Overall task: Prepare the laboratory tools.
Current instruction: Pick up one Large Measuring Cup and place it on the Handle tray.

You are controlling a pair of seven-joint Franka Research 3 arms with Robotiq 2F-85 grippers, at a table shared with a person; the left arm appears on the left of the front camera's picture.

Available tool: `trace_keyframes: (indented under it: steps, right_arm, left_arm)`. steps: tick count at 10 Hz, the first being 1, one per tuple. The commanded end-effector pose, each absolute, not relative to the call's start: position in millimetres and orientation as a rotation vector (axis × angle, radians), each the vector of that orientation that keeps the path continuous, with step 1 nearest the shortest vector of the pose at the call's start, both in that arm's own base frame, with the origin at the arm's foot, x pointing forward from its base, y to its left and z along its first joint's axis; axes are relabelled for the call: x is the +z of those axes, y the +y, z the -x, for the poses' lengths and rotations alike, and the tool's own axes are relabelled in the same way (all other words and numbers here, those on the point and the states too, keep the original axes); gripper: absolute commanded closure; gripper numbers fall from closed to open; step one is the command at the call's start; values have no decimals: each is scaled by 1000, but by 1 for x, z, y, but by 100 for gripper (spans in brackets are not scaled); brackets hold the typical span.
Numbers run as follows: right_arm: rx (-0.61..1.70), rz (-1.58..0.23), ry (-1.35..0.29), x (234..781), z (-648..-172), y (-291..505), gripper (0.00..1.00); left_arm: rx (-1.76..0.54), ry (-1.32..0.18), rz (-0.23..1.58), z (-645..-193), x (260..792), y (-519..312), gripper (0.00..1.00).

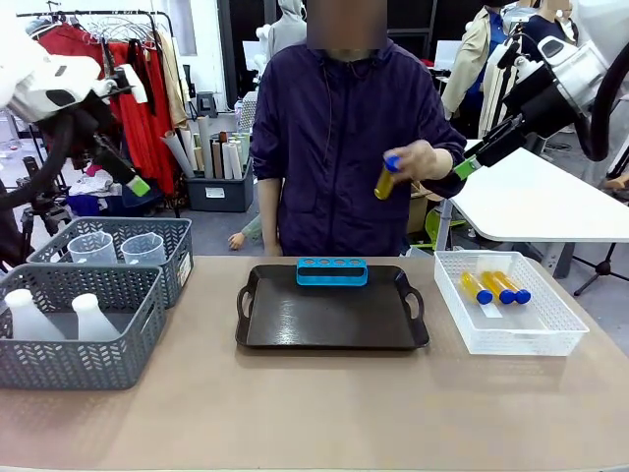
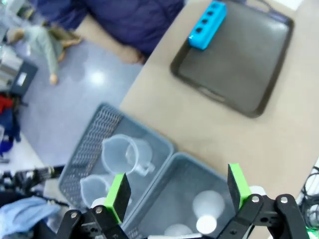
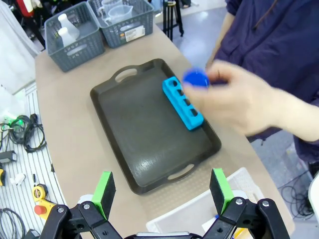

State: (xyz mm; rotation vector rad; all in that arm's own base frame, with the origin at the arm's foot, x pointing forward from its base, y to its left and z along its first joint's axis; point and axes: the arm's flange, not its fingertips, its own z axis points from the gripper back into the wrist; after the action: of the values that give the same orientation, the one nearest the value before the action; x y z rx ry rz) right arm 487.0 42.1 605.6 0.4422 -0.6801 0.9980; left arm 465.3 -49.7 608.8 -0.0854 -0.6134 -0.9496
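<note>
The near strip of the counter point(image 1: 314, 423) lies bare from side to side, the widest open room. Past it, at the left edge, a grey mesh basket point(image 1: 69, 359) holds two translucent white conical flasks point(image 1: 28, 317), upright and side by side. Touching it behind, a second grey basket point(image 1: 179, 258) carries two clear handled beakers point(image 1: 143, 248).

In the middle sits a black tray point(image 1: 324, 320) with cut-out handles. A bare gap separates it from the grey baskets, and a narrower one from the white lattice basket point(image 1: 511, 346) at the right. In that basket lie three slim yellow-liquid tubes point(image 1: 477, 288) with blue caps, close together.

The small blue rack point(image 1: 332, 271) stands along the tray's far rim, its four holes seemingly empty.

Farther off and well above the counter, right of the rack, the person's hand point(image 1: 425, 159) holds a fourth tube point(image 1: 386, 180) tilted, cap up.

The left pincer point(image 2: 178, 191) hangs high over the grey baskets, released, nothing between its pads. The right pincer point(image 3: 162, 190) hovers high above the tray's right end and the lattice basket, likewise released.
</note>
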Motion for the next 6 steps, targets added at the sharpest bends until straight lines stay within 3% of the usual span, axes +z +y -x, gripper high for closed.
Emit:
trace_keyframes:
  steps: [1, 4, 6]
  right_arm:
    - [1009, -440, -682, 609, -487, 42, 0]
    - [1009, -440, -682, 609, -487, 42, 0]
    - [1009, -440, -682, 609, -487, 42, 0]
  left_arm:
    - [-807, -571, 14, -482, 612, -32, 0]
    - [-679, -494, -79, -504, 597, -3, 0]
    - [-732, -516, -46, -497, 595, 2, 0]
